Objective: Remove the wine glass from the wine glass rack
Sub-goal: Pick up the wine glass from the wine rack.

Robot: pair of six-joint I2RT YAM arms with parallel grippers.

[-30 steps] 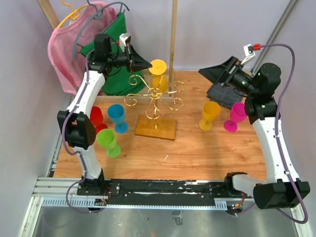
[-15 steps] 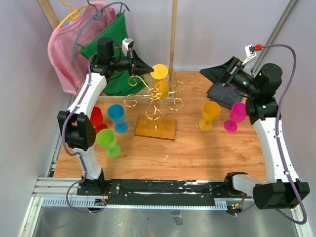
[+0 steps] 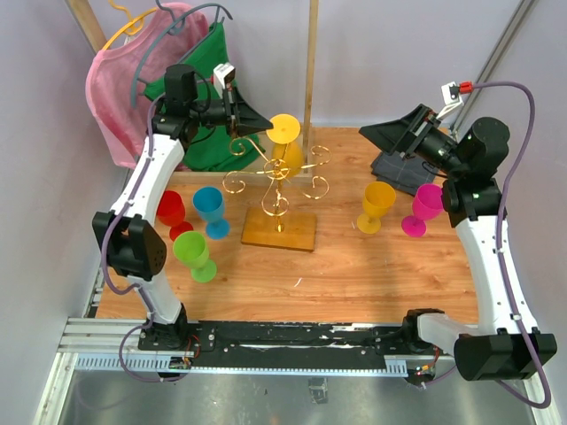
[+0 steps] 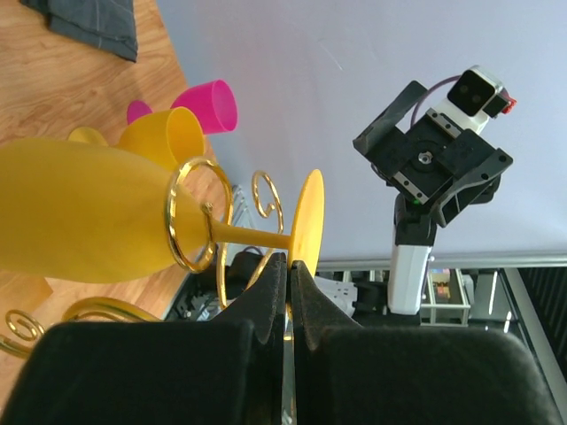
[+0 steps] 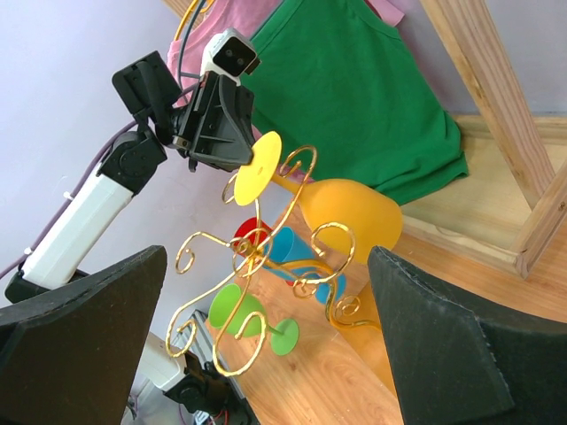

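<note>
The left jaws are clenched on the foot of the yellow wine glass (image 4: 80, 208), whose stem sits in a loop of the rack (image 3: 292, 232); the right jaws stand released, well apart.

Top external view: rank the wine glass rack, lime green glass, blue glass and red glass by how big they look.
1. wine glass rack, clearly largest.
2. lime green glass and blue glass: look alike, not ranked.
3. red glass: smallest showing, but partly behind the left arm.
</note>
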